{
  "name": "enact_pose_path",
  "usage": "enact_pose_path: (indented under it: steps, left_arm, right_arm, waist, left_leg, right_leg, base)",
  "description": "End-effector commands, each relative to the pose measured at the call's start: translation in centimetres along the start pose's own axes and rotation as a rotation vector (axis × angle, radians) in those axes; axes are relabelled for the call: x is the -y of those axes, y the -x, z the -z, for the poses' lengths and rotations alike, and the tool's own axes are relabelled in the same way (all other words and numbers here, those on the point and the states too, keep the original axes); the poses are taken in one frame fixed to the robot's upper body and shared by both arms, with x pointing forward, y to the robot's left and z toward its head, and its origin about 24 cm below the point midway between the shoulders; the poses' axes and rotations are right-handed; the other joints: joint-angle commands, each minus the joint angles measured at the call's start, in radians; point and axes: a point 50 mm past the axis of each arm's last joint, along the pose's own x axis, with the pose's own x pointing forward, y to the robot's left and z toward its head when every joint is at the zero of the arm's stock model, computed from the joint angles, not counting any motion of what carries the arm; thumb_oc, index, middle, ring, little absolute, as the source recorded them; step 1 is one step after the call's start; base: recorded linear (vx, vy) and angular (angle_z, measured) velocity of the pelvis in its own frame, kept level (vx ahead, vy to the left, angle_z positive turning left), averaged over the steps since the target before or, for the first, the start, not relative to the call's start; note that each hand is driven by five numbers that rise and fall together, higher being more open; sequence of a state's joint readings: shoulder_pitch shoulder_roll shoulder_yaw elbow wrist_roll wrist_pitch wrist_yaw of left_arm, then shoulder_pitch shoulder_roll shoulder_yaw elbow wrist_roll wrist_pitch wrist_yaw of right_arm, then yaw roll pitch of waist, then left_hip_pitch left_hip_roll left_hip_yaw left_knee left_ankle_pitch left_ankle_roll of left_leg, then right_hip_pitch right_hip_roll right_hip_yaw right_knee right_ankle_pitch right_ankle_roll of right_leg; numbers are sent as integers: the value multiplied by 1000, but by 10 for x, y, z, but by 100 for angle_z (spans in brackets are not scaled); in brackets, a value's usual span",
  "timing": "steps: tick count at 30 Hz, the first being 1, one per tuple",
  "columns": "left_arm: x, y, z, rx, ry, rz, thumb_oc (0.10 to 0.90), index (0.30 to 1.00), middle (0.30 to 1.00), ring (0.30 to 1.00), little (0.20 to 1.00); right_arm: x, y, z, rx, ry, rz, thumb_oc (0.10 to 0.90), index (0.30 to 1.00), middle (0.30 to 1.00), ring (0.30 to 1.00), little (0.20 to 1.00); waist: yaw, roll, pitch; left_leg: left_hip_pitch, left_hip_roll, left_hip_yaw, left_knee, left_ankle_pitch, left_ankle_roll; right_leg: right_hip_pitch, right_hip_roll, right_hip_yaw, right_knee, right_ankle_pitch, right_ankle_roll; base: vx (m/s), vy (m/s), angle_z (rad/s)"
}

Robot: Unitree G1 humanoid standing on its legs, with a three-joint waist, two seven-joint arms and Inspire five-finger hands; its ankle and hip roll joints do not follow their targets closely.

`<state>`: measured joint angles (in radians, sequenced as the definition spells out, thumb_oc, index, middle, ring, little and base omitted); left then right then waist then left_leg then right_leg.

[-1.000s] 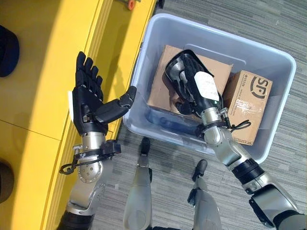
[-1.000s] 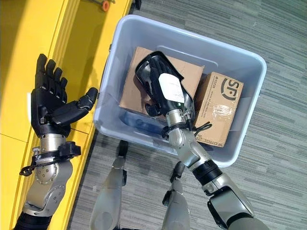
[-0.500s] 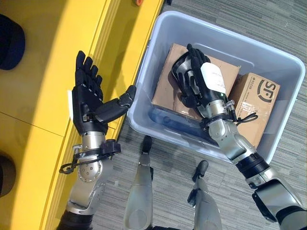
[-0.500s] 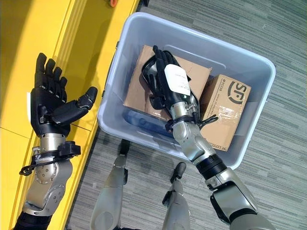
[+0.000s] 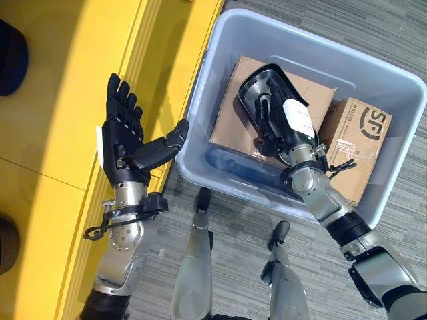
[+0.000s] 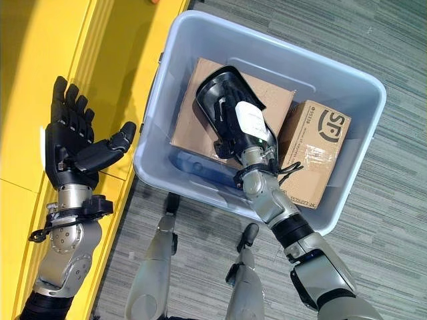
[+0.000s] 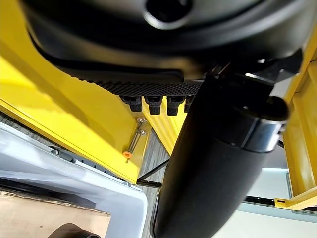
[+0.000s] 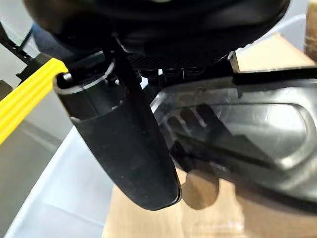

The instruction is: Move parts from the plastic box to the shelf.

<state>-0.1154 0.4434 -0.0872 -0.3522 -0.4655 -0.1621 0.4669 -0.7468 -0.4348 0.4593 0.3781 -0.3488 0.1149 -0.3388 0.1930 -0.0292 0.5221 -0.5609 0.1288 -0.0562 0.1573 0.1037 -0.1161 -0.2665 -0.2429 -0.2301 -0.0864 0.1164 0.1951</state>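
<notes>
A glossy black moulded part stands tilted above the large cardboard box inside the grey-blue plastic box. My right hand is open at it, with fingers spread; in the right wrist view the thumb lies beside the black part. My left hand is open, palm up, over the edge of the yellow shelf, just left of the box, and holds nothing.
A smaller printed cardboard box leans at the right end of the plastic box. A dark blue item lies on its floor. Dark objects sit on the shelf. A small orange-tipped tool lies on the yellow frame.
My right hand has moved a little lower at the black part, with its fingers still spread. The left hand has stayed still.
</notes>
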Motion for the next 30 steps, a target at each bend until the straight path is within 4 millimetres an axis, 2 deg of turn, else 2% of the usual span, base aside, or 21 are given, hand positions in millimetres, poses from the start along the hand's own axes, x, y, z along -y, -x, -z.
enact_pose_path:
  steps: [1, 8, 13, 25, 30]
  left_arm:
    - [5, -3, -44, 251, 69, 42, 900, 1000, 1000, 1000, 1000]
    - [5, -2, -41, 233, 64, 42, 900, 1000, 1000, 1000, 1000]
    - [6, 0, -41, 229, 65, 50, 900, 1000, 1000, 1000, 1000]
    - [6, -3, -48, 276, 53, 51, 900, 1000, 1000, 1000, 1000]
    - [7, -4, -51, 300, 59, 49, 900, 1000, 1000, 1000, 1000]
  right_arm:
    - [20, -19, -34, 133, -57, 93, 900, 1000, 1000, 1000, 1000]
    - [-4, -13, -9, 0, -99, 22, 900, 1000, 1000, 1000, 1000]
    - [-9, -12, -4, -28, -85, 6, 900, 1000, 1000, 1000, 1000]
    - [6, -22, -2, 20, 108, 19, 900, 1000, 1000, 1000, 1000]
    - [20, -28, -6, 65, 214, 46, 900, 1000, 1000, 1000, 1000]
  waist:
    - [-26, -18, -5]
    - [-25, -11, -2]
    - [-23, -8, -2]
    - [-16, -7, -2]
    - [-14, -12, -2]
  left_leg:
    - [-137, -25, 13, 34, 54, 16]
    - [-155, -25, 12, 42, 54, 18]
    - [-160, -26, 16, 43, 54, 18]
    - [-188, -30, 11, 48, 53, 21]
    - [-195, -32, 7, 53, 51, 20]
  right_leg:
    - [277, 76, 22, 4, -309, -77]
    - [263, 75, 22, 4, -305, -75]
    - [258, 75, 23, 6, -306, -75]
    - [235, 80, 24, 7, -307, -76]
    - [234, 82, 19, 7, -308, -76]
  base:
    - [0, 0, 0]
    - [0, 0, 0]
    - [0, 0, 0]
    - [0, 0, 0]
    - [0, 0, 0]
